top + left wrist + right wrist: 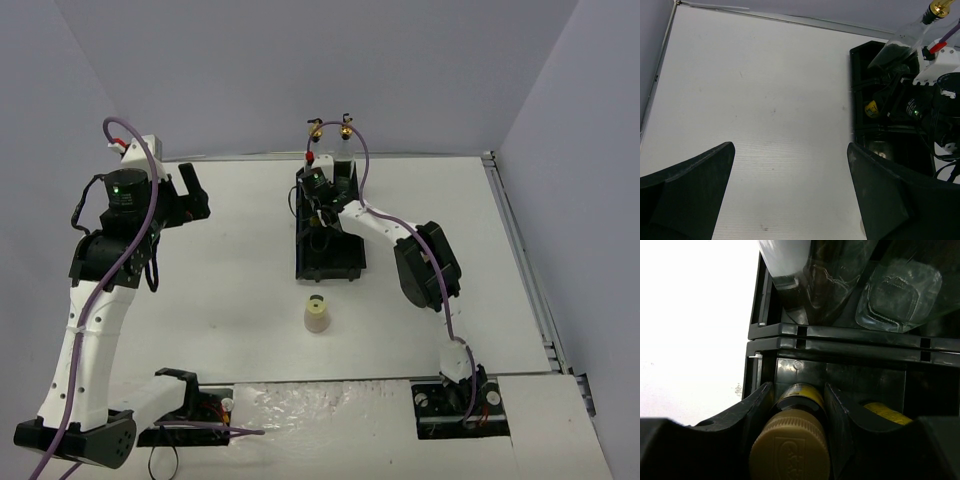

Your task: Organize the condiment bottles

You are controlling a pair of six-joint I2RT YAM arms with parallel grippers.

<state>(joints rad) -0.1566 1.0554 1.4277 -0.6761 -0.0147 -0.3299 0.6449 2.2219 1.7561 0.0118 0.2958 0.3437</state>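
Amber-yellow and capped in tan, a short condiment bottle (790, 447) is pinched between the fingers of the right gripper (799, 390), which are pressed against its sides just below the cap. It is held inside the middle compartment of the black compartmented tray (345, 265), beside a second amber-yellow bottle (885, 412). It is judged to be light and stiff, with a smooth round wall that could slip or twist under a loose hold. The body just under the cap is judged the best place to take it.

Its long axis is seen to run in line with the fingers, cap toward the wrist and base toward the tray. Whether it stands fully upright cannot be told.

The tall clear bottles (346, 128) with gold pourers are stood at the tray's far end. A cream bottle (316, 315) is left upright on the table (220, 290), just in front of the tray. The left gripper (790, 150) is held well apart, its fingers spread wide on nothing.
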